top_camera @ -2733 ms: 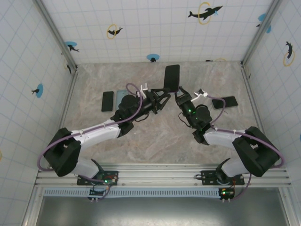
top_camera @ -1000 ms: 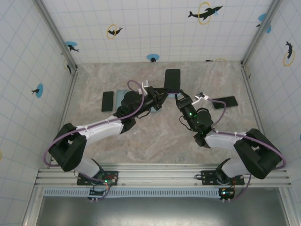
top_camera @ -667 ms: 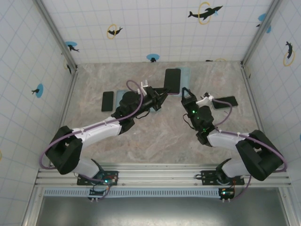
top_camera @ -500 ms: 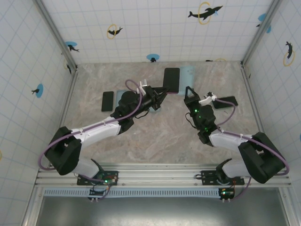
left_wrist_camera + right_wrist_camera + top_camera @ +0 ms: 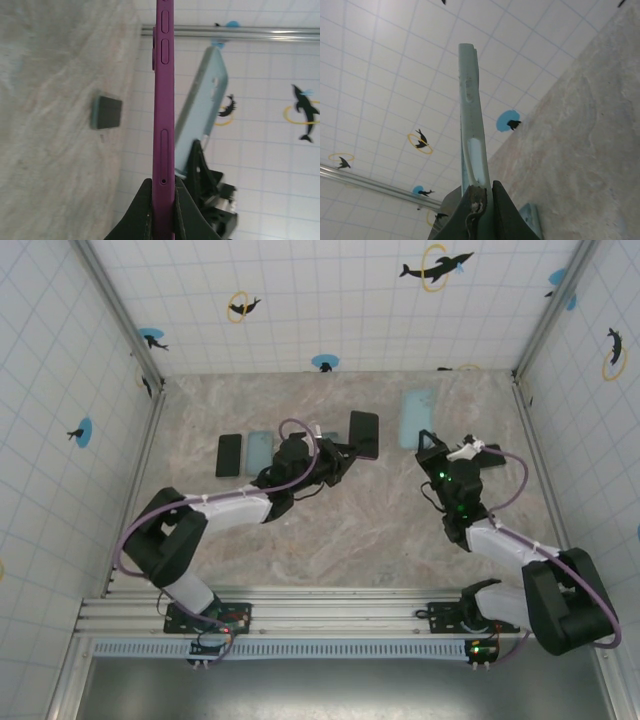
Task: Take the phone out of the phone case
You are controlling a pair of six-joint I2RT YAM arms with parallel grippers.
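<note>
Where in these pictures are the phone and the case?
phone [image 5: 164, 125]: left wrist view, on its purple side edge.
case [image 5: 471, 125]: right wrist view, on its pale blue edge.

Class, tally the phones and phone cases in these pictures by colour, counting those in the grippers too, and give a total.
Purple: 1, the purple phone in the left gripper.
Black or dark: 2, the black phone and the dark phone, both lying on the table.
Light blue: 3, the held case in the right gripper and the two loose cases on the table.
Total: 6.
</note>
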